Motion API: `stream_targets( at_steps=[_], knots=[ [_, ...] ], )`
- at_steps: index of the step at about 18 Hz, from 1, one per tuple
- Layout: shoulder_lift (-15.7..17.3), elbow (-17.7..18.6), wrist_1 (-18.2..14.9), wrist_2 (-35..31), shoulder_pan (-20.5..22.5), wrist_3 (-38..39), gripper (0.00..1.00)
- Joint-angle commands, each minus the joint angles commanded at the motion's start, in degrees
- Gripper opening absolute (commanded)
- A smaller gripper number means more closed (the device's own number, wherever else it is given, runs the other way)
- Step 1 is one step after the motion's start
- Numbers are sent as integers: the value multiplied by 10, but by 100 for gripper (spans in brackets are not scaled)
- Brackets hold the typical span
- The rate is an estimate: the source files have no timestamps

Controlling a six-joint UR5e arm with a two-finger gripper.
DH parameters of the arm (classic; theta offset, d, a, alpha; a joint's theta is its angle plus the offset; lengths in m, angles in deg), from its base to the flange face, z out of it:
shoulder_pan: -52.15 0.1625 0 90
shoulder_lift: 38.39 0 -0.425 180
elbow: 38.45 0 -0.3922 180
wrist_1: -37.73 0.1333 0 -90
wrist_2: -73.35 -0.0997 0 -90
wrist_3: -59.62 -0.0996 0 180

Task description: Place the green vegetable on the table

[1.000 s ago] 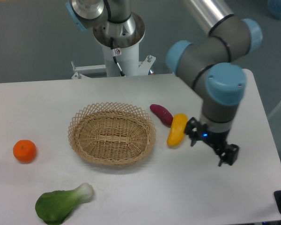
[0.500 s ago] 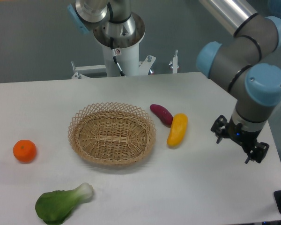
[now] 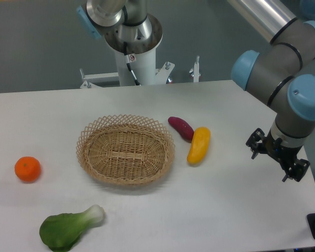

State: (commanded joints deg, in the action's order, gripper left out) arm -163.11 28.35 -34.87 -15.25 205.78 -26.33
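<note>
The green vegetable [image 3: 69,227] lies on the white table [image 3: 147,210] near the front left edge, dark leaves to the left and pale bulb end to the right. My gripper [image 3: 277,162] hangs above the table's right side, far from the vegetable. Nothing shows between its fingers, and the jaws stand wide open.
A woven wicker basket [image 3: 125,150] stands in the middle and holds nothing. A purple sweet potato [image 3: 180,127] and a yellow fruit [image 3: 199,145] lie just right of it. An orange [image 3: 28,169] sits at the left. The arm's base [image 3: 133,37] stands at the back.
My gripper has moved to the right, away from the yellow fruit toward the table's right edge. The objects have not moved.
</note>
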Motion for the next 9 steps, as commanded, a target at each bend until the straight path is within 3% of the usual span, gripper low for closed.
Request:
stream_targets(
  at_steps=[9],
  knots=[
    [-4,1,1,0,0,-1,100]
  ],
)
